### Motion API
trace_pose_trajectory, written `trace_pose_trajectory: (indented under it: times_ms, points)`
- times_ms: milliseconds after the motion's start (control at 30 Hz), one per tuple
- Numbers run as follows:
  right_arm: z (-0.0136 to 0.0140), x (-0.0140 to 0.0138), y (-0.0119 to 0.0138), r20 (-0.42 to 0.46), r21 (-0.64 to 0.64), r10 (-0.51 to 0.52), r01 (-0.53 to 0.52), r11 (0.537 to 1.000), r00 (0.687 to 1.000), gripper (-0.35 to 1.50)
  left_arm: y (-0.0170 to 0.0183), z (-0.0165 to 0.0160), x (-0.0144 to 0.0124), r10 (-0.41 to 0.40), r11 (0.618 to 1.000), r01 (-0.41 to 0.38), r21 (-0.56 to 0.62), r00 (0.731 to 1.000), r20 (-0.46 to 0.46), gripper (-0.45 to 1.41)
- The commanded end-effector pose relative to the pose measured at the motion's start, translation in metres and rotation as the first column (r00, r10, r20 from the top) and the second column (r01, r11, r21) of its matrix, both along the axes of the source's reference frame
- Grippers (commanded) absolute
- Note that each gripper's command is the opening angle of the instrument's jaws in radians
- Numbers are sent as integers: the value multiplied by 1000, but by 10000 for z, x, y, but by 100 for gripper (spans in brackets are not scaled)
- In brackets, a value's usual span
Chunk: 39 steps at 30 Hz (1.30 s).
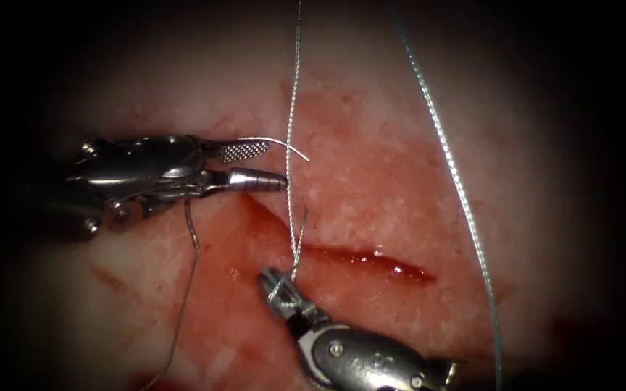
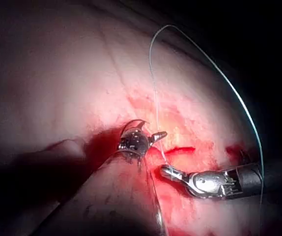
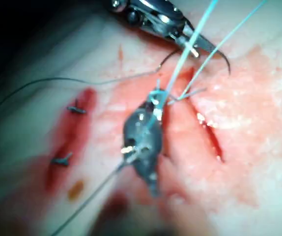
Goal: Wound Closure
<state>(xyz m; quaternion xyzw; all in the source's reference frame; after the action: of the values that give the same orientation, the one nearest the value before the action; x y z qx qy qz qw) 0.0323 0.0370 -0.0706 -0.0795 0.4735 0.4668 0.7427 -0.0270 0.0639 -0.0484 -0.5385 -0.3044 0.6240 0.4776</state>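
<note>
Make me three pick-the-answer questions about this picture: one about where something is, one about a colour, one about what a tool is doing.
1. Where is the needle?
A) at the left tool, out of the tissue
B) stuck through the tissue
C) on the floor

2. What colour is the fluid in the cut?
A) green
B) red
C) blue

3. The right tool is:
A) wide open
B) shut on the needle
C) shut on the thread

Answers: 1 A, it curves off that tool's tip. 2 B, it glistens red. 3 C, the thread rises from its pinched tip.
</note>
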Motion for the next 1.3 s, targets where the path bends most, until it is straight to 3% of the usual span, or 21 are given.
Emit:
trace_pose_trajectory:
  times_ms: [33, 100, 333, 667, 900, 1067, 1100, 1133, 1300]
  points:
    - [5, 6, -5, -2, 0, -2, 2, 1000, 1000, -35, -6, 4, -6, -2, 1000, 2, -4, 1000, 21, 65]
    - [5, 5, -4, -2, 0, -2, 2, 1000, 1000, -35, -3, -5, -7, -21, 1000, 21, 1, 997, 70, 65]
    - [5, 5, -5, -4, -1, -5, 5, 1000, 1000, -35, 7, -24, -6, -25, 1000, 23, 14, 994, 106, 65]
    - [4, 8, -7, -5, -5, -13, 13, 1000, 1000, -35, 12, -6, -16, -30, 1000, 31, -1, 994, 102, 69]
    - [4, 9, -7, -7, -5, -15, 15, 1000, 1000, -35, 11, -10, -19, -28, 1000, 28, 4, 994, 102, 63]
    - [4, 9, -7, -7, -2, -18, 18, 1000, 1000, -35, 11, -6, -22, -24, 1000, 23, 2, 995, 94, 44]
    - [4, 9, -7, -7, -2, -18, 18, 1000, 1000, -35, 11, -5, -22, -23, 1000, 23, 1, 995, 94, 29]
    - [4, 9, -7, -7, -2, -18, 18, 1000, 1000, -35, 11, -4, -21, -22, 1000, 22, 1, 995, 94, -28]
    - [4, 9, -7, -10, -4, -19, 19, 1000, 1000, -35, 11, -4, -22, -22, 1000, 22, 0, 995, 94, -35]
